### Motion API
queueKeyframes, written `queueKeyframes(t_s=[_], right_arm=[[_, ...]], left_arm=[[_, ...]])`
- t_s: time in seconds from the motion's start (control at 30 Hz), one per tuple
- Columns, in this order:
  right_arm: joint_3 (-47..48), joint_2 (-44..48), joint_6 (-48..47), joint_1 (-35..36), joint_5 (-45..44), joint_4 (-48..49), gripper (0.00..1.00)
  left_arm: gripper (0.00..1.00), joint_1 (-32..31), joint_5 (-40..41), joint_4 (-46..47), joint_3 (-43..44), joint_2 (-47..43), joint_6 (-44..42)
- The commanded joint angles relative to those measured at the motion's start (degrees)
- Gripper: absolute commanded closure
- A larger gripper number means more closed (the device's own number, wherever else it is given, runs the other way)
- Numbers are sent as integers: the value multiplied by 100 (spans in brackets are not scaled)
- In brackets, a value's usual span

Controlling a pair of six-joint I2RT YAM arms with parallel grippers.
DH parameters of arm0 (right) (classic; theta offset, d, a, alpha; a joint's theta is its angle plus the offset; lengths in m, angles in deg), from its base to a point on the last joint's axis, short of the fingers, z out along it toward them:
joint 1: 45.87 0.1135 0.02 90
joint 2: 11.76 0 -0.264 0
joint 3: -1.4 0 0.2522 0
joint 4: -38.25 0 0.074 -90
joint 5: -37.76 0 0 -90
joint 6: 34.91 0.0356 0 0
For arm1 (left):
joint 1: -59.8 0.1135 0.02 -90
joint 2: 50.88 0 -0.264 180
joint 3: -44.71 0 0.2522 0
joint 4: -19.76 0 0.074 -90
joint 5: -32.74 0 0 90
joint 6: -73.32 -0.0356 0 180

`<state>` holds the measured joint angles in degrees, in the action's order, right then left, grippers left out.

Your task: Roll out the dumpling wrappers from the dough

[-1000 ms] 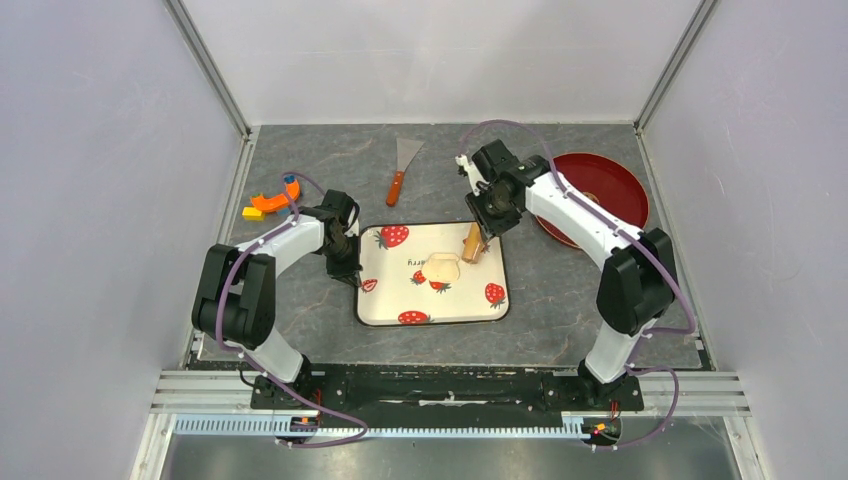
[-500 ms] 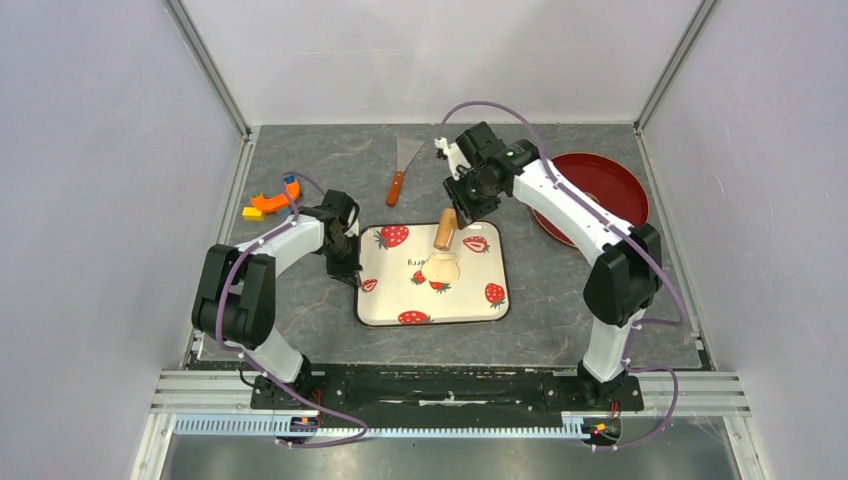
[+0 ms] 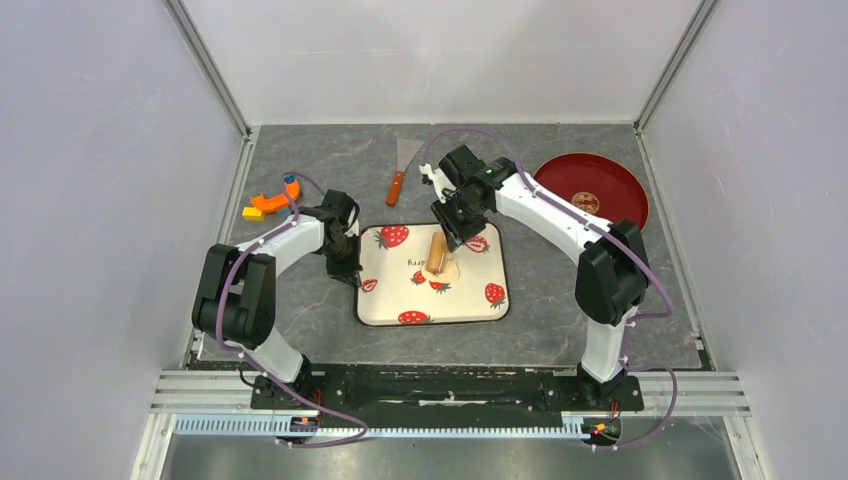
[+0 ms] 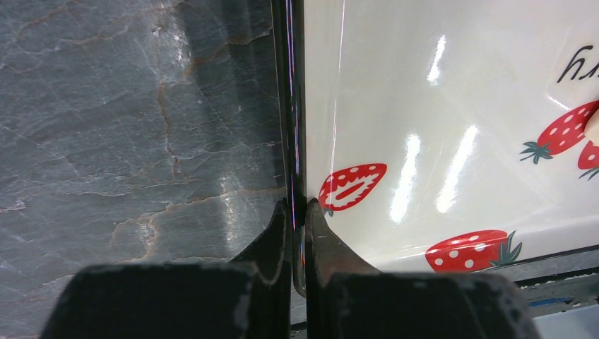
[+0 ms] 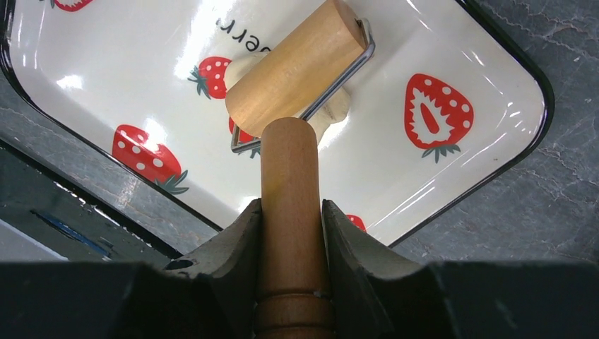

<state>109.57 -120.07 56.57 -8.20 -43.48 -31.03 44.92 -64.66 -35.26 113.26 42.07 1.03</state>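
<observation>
- A small orange plastic piece (image 3: 270, 202) lies on the grey marbled worktop (image 3: 560, 300), well to the left of the tray and towards the far side.
- The left gripper (image 4: 297, 220) is at the tray's left edge. Its jaws are closed tight, pinching the thin black rim between the fingertips.
- The rectangular cream enamel tray with red strawberry prints and a black rim (image 3: 400, 292) lies flat on the worktop between the two arms.
- A scraper with a metal blade and a reddish wooden handle (image 3: 400, 172) lies just beyond the tray's far edge.
- The dough (image 5: 337, 107) is a small, pale cream, matte lump lying inside the tray, near the middle and towards its far edge. It is pressed low, and most of it is hidden under the roller, with soft rounded edges showing on either side of the cylinder.
- The tan wooden roller, a cylinder in a wire frame with a wooden handle (image 5: 297, 67), rests with the cylinder on top of the dough.
- The right gripper (image 5: 289, 212) is over the tray's far part. Its jaws are partly closed, clamping the roller's rounded handle on both sides.
- A round dark red plate (image 3: 600, 178) sits on the worktop to the right of the tray, beyond its far corner.
</observation>
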Motion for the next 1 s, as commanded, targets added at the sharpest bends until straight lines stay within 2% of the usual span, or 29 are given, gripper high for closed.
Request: queueKeyframes(t_s=[0.0, 0.2, 0.47, 0.73, 0.97], right_arm=[[-315, -182, -79, 69, -388, 257, 100], [-197, -497, -70, 75, -321, 379, 100], [368, -550, 59, 74, 313, 602, 100], [110, 588, 291, -67, 167, 1460, 100], [-859, 1767, 801, -797, 614, 2645, 100]], left_arm=[[98, -24, 218, -128, 137, -36, -497], [98, -29, 226, -144, 147, -40, -506], [98, -33, 237, -172, 138, -70, -531], [98, -29, 236, -164, 146, -86, -550], [98, -41, 212, -171, 193, -67, -602]])
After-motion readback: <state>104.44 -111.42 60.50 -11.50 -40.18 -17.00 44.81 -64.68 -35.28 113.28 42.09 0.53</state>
